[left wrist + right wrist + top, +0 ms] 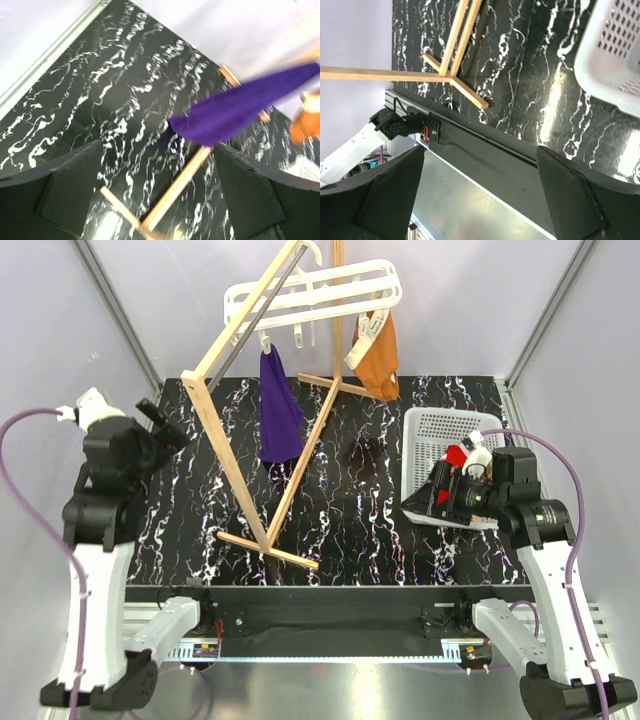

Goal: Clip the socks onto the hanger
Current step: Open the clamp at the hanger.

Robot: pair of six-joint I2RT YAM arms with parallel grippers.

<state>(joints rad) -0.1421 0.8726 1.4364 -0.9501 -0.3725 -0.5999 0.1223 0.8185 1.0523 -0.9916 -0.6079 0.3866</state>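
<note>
The white hanger (310,290) hangs at the top of the wooden stand. A purple sock (280,415) hangs clipped under its left part, and an orange sock (378,360) under its right part. The purple sock also shows in the left wrist view (240,105), with the orange one (302,127) blurred at the right edge. A red item (456,455), perhaps a sock, lies in the basket, partly hidden by my right arm. My left gripper (165,425) (159,145) is open and empty at the table's left side. My right gripper (420,495) (480,150) is open and empty by the basket's near left corner.
The tall wooden A-frame stand (240,480) (175,190) (455,75) spans the middle of the black marbled table, its foot bars on the surface. The white perforated basket (440,425) (610,65) stands at the right. White walls enclose the back and sides.
</note>
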